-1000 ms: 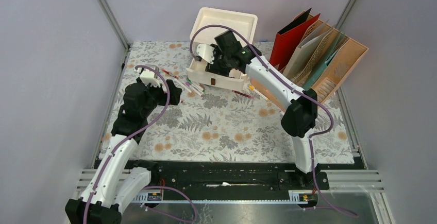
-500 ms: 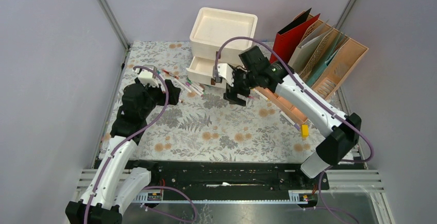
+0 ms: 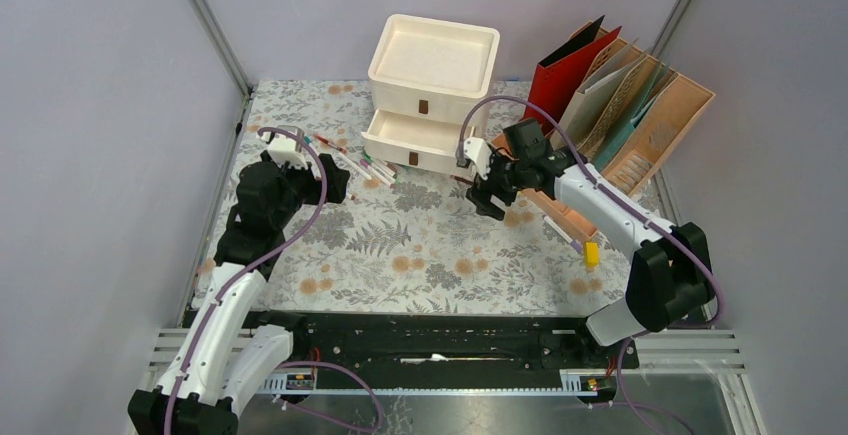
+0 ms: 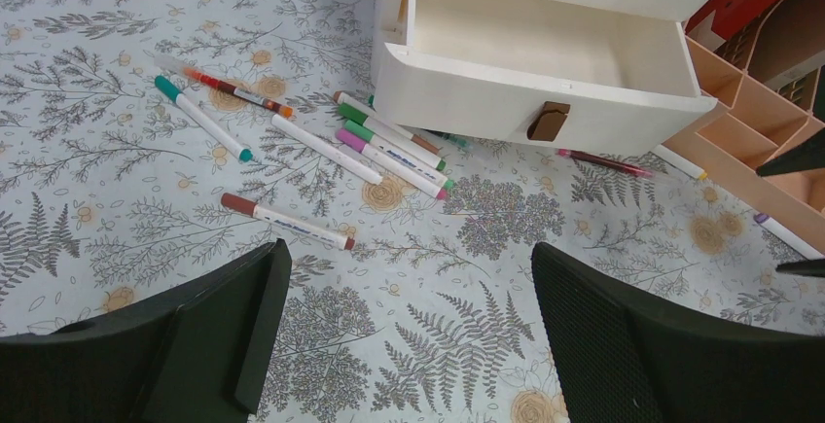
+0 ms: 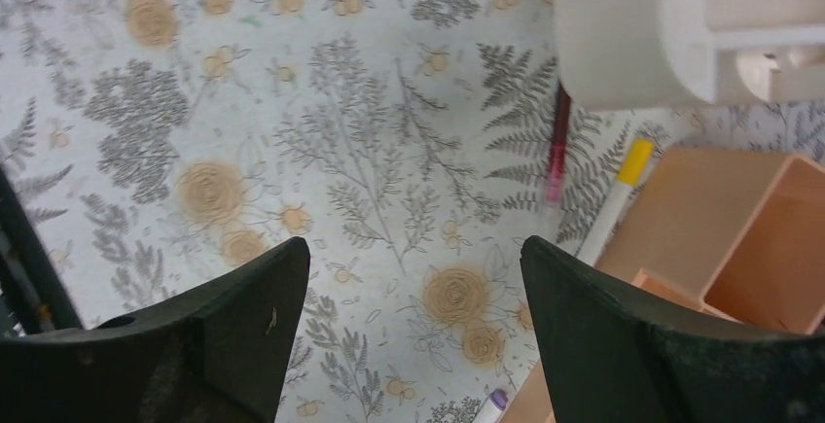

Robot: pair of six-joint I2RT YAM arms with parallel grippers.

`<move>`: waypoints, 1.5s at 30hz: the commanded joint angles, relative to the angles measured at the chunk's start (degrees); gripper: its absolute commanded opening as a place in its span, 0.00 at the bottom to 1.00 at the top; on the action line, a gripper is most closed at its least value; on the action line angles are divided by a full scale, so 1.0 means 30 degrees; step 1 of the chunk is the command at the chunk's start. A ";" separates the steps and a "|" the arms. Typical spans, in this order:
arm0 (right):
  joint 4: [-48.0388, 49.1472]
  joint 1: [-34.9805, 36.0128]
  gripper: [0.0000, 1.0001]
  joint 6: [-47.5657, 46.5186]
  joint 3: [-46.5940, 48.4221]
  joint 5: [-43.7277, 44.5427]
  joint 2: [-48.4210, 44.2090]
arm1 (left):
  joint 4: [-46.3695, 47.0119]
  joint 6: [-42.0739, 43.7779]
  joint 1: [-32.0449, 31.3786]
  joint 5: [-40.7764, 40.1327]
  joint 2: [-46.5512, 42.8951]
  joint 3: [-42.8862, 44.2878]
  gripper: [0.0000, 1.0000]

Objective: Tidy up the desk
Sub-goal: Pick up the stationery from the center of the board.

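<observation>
- Desk [image 3: 440, 255] filled the space between the side rails [image 3: 233, 145]. Its fern-and-flower cloth ran from the arm bases at the near edge to the back wall.
- A white drawer unit [image 3: 432, 60] stood at the back middle with its lower drawer [image 3: 408, 143] pulled out. A peach file organiser [image 3: 655, 135] holding upright folders took the back right corner, close to the right rail.
- Loose markers [image 3: 350, 163] lay scattered just left of the open drawer's front. A red pen [image 5: 557, 151] and a yellow-capped marker [image 5: 623, 185] lay in the narrow gap between the drawer unit and the organiser.
- Bare cloth stretched across the middle and near half of the desk, which was the widest room for moving.
- A second before, the right claw [image 5: 413, 248] had been above the open drawer. It had since drawn back toward the near right.
- It hung over the cloth beside the organiser's near-left corner, and its elbow had swung out to the right.
- The left arm, the markers and the open drawer sat just as they had.
- The right claw's jaws stood wide apart, with nothing between them and nothing touched.
- The left claw [image 4: 409, 258] hung over the cloth on the left side, facing the markers and the drawer. Its jaws were spread as wide as they went, empty, and clear of everything.
</observation>
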 commanded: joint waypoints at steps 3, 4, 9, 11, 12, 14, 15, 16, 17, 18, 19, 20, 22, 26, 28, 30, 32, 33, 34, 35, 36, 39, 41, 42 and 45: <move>0.5417 -0.1344 0.86 0.2713 -0.1310 -0.0072 -0.0385 | 0.0756 0.0037 0.0190 -0.0061 0.0064 -0.0008 0.99; 0.5824 -0.1500 0.86 0.3092 -0.1359 -0.0291 -0.0208 | 0.0756 0.0037 0.0184 -0.0056 0.0064 0.0006 0.99; 0.8560 -0.2537 0.84 0.4422 -0.1833 -0.1689 0.0908 | 0.0756 0.0009 0.0213 -0.0005 0.0039 -0.0008 0.99; 1.0296 -0.2832 0.83 0.4840 -0.2201 -0.2087 0.1431 | 0.0751 0.0007 0.0238 0.0023 0.0025 -0.0007 0.99; 1.0630 -0.2861 0.81 0.4797 -0.2298 -0.2094 0.1755 | 0.0755 0.0007 0.0253 0.0039 0.0025 -0.0001 0.99; 1.1267 -0.2865 0.79 0.4601 -0.2379 -0.2081 0.2456 | 0.0741 0.0016 0.0250 0.0003 -0.0009 -0.0008 0.99; 1.1338 -0.2862 0.77 0.4338 -0.2383 -0.2024 0.2878 | 0.0750 0.0008 0.0258 -0.0019 -0.0049 -0.0016 0.99; 1.1357 -0.2862 0.76 0.3965 -0.2493 -0.1859 0.3034 | 0.0755 0.0007 0.0244 -0.0054 -0.0058 -0.0025 0.99; 1.1360 -0.2861 0.75 0.3383 -0.2661 -0.1667 0.3167 | 0.0756 0.0015 0.0242 -0.0063 -0.0088 -0.0033 0.99; 1.1379 -0.2861 0.74 0.2729 -0.2901 -0.1448 0.3279 | 0.0756 0.0034 0.0242 -0.0089 -0.0070 -0.0037 0.99; 1.1443 -0.2861 0.73 0.2020 -0.3173 -0.1234 0.3286 | 0.0756 0.0036 0.0242 -0.0096 -0.0064 -0.0030 0.99; 1.1502 -0.2876 0.71 0.1335 -0.3423 -0.0966 0.3327 | 0.0756 0.0037 0.0242 -0.0053 -0.0016 -0.0015 0.99; 1.1769 -0.2865 0.68 0.0172 -0.3892 -0.0576 0.3324 | 0.0756 0.0008 0.0268 0.0026 0.0099 0.0017 0.99; 1.2385 -0.2893 0.65 -0.1216 -0.4407 0.0129 0.3706 | 0.0756 -0.0021 0.0354 0.0141 0.0177 0.0025 0.99; 1.2831 -0.2850 0.64 -0.1623 -0.4577 -0.0023 0.3969 | 0.0756 -0.0022 0.0388 0.0141 0.0226 0.0037 0.99; 1.3373 -0.2864 0.63 -0.1797 -0.4675 -0.0245 0.4231 | 0.0756 -0.0022 0.0417 0.0143 0.0273 0.0028 0.99; 1.3792 -0.2877 0.63 -0.1850 -0.4626 -0.0409 0.4551 | 0.0756 -0.0022 0.0440 0.0143 0.0310 0.0021 0.99; 1.3883 -0.2874 0.63 -0.1837 -0.4535 -0.0453 0.4726 | 0.0756 -0.0022 0.0446 0.0142 0.0295 0.0035 0.99; 1.3910 -0.2885 0.63 -0.1802 -0.4425 -0.0476 0.4913 | 0.0756 -0.0022 0.0447 0.0141 0.0329 0.0023 0.99; 1.3913 -0.2864 0.63 -0.1754 -0.4264 -0.0498 0.5090 | 0.0756 -0.0022 0.0451 0.0141 0.0345 0.0021 0.99; 1.3928 -0.2862 0.63 -0.1697 -0.4149 -0.0500 0.5277 | 0.0756 -0.0022 0.0448 0.0141 0.0332 0.0035 0.99; 1.4201 -0.2876 0.61 -0.1525 -0.4052 -0.0391 0.5743 | 0.0756 -0.0022 0.0484 0.0179 0.0359 0.0021 0.99; 1.4264 -0.2862 0.58 -0.1421 -0.3953 -0.0258 0.5965 | 0.0756 -0.0022 0.0477 0.0171 0.0337 0.0024 0.99; 1.4265 -0.2865 0.56 -0.1388 -0.3949 -0.0192 0.6068 | 0.0756 -0.0022 0.0477 0.0185 0.0338 0.0021 0.99; 1.4243 -0.2847 0.53 -0.1379 -0.3975 -0.0079 0.6261 | 0.0756 -0.0022 0.0510 0.0207 0.0324 0.0032 0.99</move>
